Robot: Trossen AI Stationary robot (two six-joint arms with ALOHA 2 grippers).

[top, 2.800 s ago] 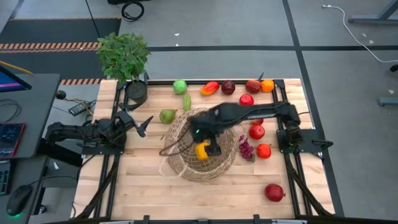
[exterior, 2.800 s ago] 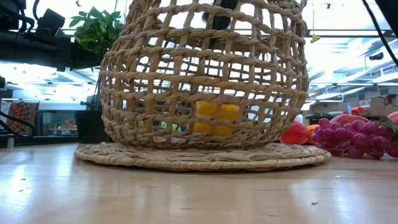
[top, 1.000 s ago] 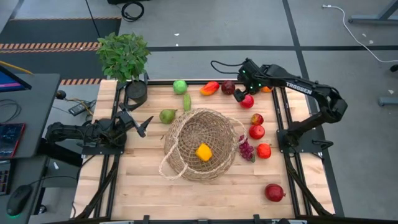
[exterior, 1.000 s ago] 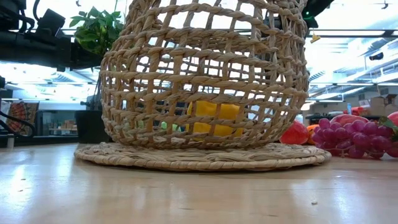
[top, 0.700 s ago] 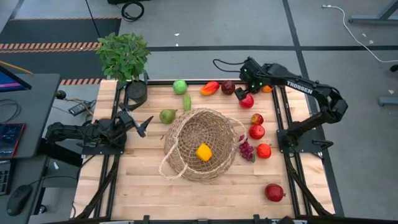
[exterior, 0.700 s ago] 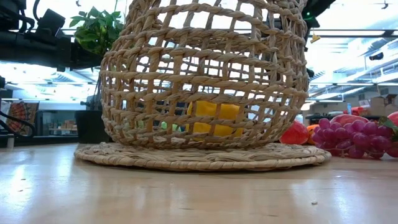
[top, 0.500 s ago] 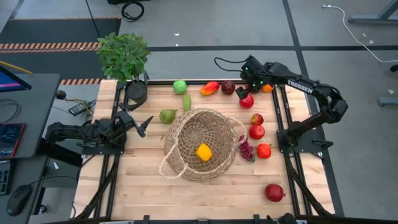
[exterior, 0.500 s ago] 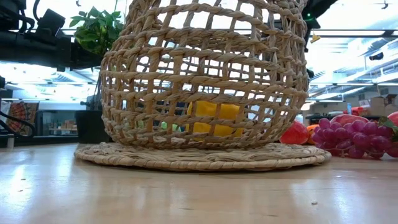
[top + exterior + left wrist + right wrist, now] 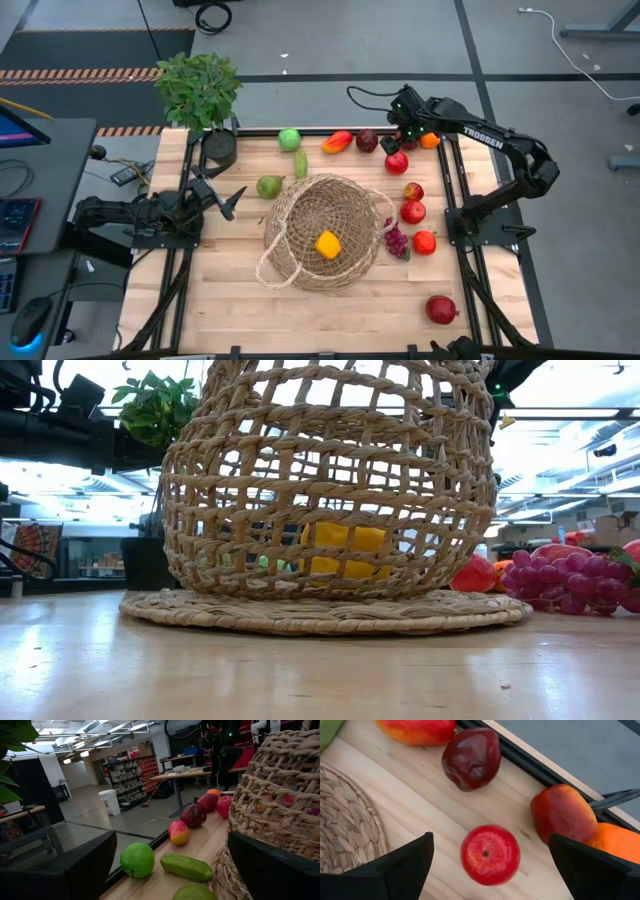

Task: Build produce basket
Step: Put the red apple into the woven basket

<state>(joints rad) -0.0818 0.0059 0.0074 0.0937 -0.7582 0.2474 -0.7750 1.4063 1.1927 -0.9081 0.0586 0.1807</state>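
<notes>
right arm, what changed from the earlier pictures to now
The right claw let go of the yellow pepper inside the basket, then swung out to the table's far right edge, where it now hangs open over a red apple. The pepper stays in the basket. The left claw, open, the green pear and the other produce have not moved.

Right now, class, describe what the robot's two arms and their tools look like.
Both arms are dark, jointed and slim. The right arm carries white TROSSEN lettering, a small green light and a thin black cable. Each tool, left and right, has two flat black fingers.
</notes>
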